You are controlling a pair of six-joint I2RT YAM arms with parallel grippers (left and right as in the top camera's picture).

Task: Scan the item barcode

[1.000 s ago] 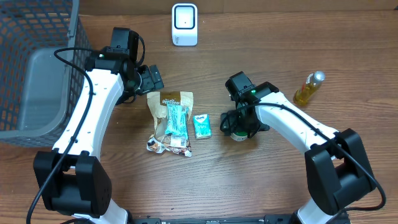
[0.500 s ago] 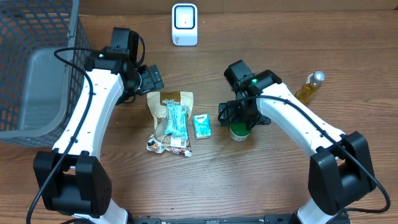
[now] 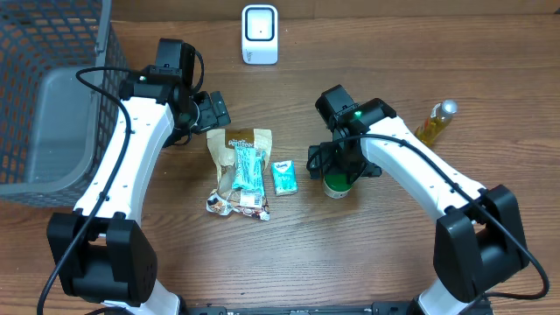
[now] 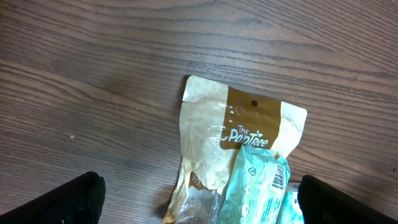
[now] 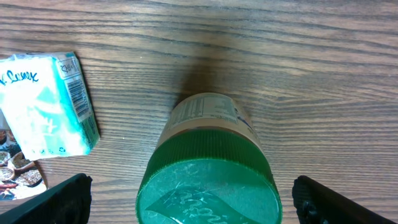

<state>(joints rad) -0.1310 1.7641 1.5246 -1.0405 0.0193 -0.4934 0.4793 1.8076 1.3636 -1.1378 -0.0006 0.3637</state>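
Wooden table [image 3: 367,271], seen from above, with two arms reaching in. Item one: a jar [image 5: 208,180] with a green screw lid and a pale printed label, standing upright right of centre on the table. The right gripper [image 3: 339,168] hangs directly over it, jaws spread as wide as they go, one on each side of the lid with a gap on both sides, so it grips nothing. Item two: a small teal-and-white tissue pack [image 3: 283,178], lying flat just left of the jar but apart from it, with a barcode showing on its long edge. Item three: a tan and brown snack pouch [image 4: 239,134] lying flat left of the tissue pack, with a teal packet [image 3: 248,168] resting lengthwise on top of it. The left gripper [image 3: 213,111] hovers near the pouch's top edge, jaws likewise fully apart, with nothing between them. Item four: a white scanner [image 3: 260,33] with a dark window, standing at the far edge, well apart from the jar. Item five: a small bottle [image 3: 435,124] of yellow liquid, standing upright at the far right. Item six: a dark wire basket [image 3: 52,35] in the far left corner, with a solid grey floor.
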